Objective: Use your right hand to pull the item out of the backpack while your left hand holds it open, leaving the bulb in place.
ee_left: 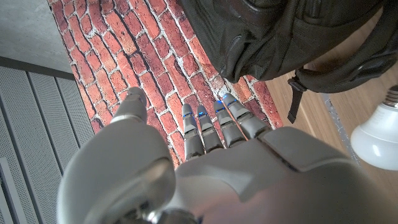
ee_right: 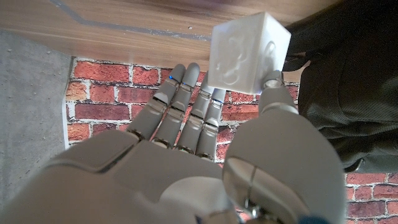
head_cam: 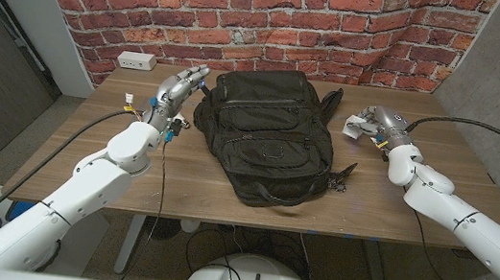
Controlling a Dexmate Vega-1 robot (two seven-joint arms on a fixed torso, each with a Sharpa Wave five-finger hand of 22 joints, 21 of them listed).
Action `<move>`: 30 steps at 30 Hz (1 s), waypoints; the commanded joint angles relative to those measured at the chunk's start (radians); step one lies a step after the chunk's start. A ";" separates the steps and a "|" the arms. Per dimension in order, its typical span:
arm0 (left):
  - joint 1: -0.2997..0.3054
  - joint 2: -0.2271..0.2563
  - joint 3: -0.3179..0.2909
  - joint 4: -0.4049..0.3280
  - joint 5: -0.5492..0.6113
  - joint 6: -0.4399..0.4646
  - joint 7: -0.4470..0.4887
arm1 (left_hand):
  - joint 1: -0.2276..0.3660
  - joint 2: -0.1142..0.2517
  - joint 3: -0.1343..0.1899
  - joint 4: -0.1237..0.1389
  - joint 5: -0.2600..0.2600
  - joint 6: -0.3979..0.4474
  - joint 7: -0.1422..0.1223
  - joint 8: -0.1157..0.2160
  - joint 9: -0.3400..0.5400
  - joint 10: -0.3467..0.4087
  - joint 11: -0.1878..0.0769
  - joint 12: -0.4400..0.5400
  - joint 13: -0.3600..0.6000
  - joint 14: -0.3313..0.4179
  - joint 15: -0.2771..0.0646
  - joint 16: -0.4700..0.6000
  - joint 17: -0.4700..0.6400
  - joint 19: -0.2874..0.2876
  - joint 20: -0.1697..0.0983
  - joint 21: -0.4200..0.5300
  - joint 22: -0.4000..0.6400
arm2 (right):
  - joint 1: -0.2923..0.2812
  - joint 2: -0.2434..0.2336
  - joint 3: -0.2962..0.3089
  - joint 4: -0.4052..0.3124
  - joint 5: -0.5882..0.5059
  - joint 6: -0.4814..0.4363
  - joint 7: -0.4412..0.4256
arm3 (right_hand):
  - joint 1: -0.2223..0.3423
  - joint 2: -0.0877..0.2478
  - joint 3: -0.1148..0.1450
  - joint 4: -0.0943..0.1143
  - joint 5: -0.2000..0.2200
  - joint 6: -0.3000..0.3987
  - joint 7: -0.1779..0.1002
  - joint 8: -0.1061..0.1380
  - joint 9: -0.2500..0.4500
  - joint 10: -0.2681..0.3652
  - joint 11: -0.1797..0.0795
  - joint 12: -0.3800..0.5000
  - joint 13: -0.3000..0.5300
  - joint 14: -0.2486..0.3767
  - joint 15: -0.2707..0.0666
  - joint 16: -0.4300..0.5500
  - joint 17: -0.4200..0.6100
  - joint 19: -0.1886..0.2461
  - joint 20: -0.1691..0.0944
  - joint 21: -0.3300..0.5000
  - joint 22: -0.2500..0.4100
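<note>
The black backpack (head_cam: pixel 265 132) lies in the middle of the wooden table (head_cam: pixel 176 184), its top toward the brick wall. My right hand (head_cam: pixel 375 124) hovers just right of the backpack's top and pinches a small white box (head_cam: pixel 355 126) between thumb and fingers. In the right wrist view the white box (ee_right: pixel 249 53) is a cube with a raised pattern, held beside the backpack (ee_right: pixel 348 93). My left hand (head_cam: pixel 179 87) stands at the backpack's upper left corner, fingers (ee_left: pixel 211 127) straight and holding nothing. A white bulb (ee_left: pixel 376 127) lies on the wood near the backpack (ee_left: pixel 280 37).
A white power strip (head_cam: pixel 135 60) sits at the table's back left by the brick wall (head_cam: pixel 276 18). A loose black strap (head_cam: pixel 342 178) trails off the backpack's right side. Bare wood shows along the front edge and at the right.
</note>
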 commanded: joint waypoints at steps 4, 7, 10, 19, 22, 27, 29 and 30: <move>0.028 -0.032 -0.012 0.023 -0.001 -0.048 0.027 | 0.001 0.015 0.007 -0.002 0.000 0.012 0.002 0.008 0.003 0.005 -0.001 0.007 0.000 0.012 0.001 0.005 0.001 0.008 -0.041 0.003 0.002 | 0.016 0.018 -0.028 0.044 0.013 -0.003 -0.022 | 0.047 0.033 0.007 0.001 0.006 -0.002 0.000 -0.002 0.002 0.003 -0.008 -0.003 0.001 -0.008 -0.144 -0.001 0.003 -0.006 -0.071 -0.005 0.003; 0.032 -0.035 -0.014 0.025 -0.005 -0.049 0.030 | 0.002 0.016 0.008 -0.004 0.000 0.012 0.001 0.007 0.003 0.005 0.001 0.007 0.000 0.010 0.001 0.005 0.001 0.006 -0.041 0.002 0.002 | 0.017 0.015 -0.030 0.041 0.024 -0.009 -0.004 | 0.049 0.032 0.007 0.001 0.006 -0.003 0.000 -0.002 0.002 -0.003 -0.004 -0.005 0.002 -0.012 -0.143 -0.003 0.002 -0.008 -0.071 -0.006 0.003; 0.034 -0.032 -0.015 0.025 -0.009 -0.045 0.027 | 0.001 0.018 0.009 -0.005 0.000 0.013 -0.005 0.007 0.003 0.004 0.000 0.007 0.000 0.008 -0.002 0.004 0.001 0.006 -0.041 0.002 0.002 | 0.017 0.014 -0.033 0.042 0.025 -0.011 -0.005 | 0.052 0.031 0.006 0.003 0.006 -0.011 -0.002 -0.004 0.002 -0.023 -0.009 -0.016 0.002 -0.022 -0.141 -0.009 0.002 -0.013 -0.068 -0.008 0.003; 0.024 -0.046 -0.008 0.050 -0.011 -0.075 0.009 | -0.001 0.021 0.009 -0.007 -0.001 0.012 -0.007 0.006 0.003 0.003 -0.003 0.006 0.000 0.006 -0.002 0.003 0.001 0.005 -0.041 0.002 0.002 | 0.013 0.008 -0.034 0.030 0.041 -0.029 0.010 | 0.061 0.032 0.004 0.004 0.005 -0.022 -0.006 -0.007 0.003 -0.034 -0.008 -0.027 -0.004 -0.033 -0.142 -0.012 0.005 -0.017 -0.069 -0.009 0.003; 0.021 -0.046 -0.007 0.054 -0.012 -0.076 0.006 | -0.002 0.022 0.010 -0.007 -0.001 0.013 -0.007 0.006 0.003 0.005 -0.003 0.007 0.000 0.007 -0.001 0.003 0.001 0.005 -0.041 0.002 0.002 | 0.013 0.005 -0.035 0.021 0.045 -0.040 0.022 | 0.064 0.030 0.001 0.005 0.005 -0.032 -0.008 -0.010 0.003 -0.051 -0.005 -0.038 -0.008 -0.045 -0.138 -0.016 0.006 -0.019 -0.067 -0.010 0.003; 0.023 -0.047 -0.008 0.055 -0.014 -0.076 0.011 | -0.002 0.024 0.010 -0.008 -0.001 0.012 -0.007 0.005 0.003 0.003 -0.004 0.006 0.001 0.007 -0.001 0.003 0.001 0.005 -0.041 0.003 0.002 | 0.009 -0.006 -0.034 0.003 0.051 -0.047 0.036 | 0.068 0.028 -0.008 0.008 0.004 -0.064 -0.008 -0.019 0.004 -0.092 0.002 -0.067 -0.018 -0.081 -0.134 -0.026 0.009 -0.033 -0.056 -0.014 0.003; 0.022 -0.049 -0.008 0.059 -0.016 -0.079 0.008 | -0.002 0.025 0.011 -0.009 -0.001 0.012 -0.006 0.005 0.003 0.003 -0.004 0.006 0.001 0.008 -0.001 0.004 0.001 0.006 -0.041 0.003 0.002 | 0.006 -0.010 -0.033 -0.003 0.054 -0.047 0.042 | 0.068 0.026 -0.012 0.010 0.003 -0.076 -0.009 -0.023 0.004 -0.105 0.003 -0.076 -0.021 -0.093 -0.132 -0.029 0.010 -0.038 -0.054 -0.016 0.003; 0.022 -0.049 -0.007 0.060 -0.017 -0.078 0.006 | -0.002 0.025 0.011 -0.009 -0.001 0.012 -0.006 0.005 0.003 0.004 -0.004 0.007 0.001 0.008 0.000 0.004 0.001 0.006 -0.041 0.003 0.002 | 0.005 -0.012 -0.033 -0.006 0.056 -0.048 0.045 | 0.068 0.026 -0.013 0.010 0.003 -0.078 -0.010 -0.023 0.004 -0.111 0.003 -0.081 -0.022 -0.098 -0.132 -0.030 0.011 -0.038 -0.053 -0.016 0.003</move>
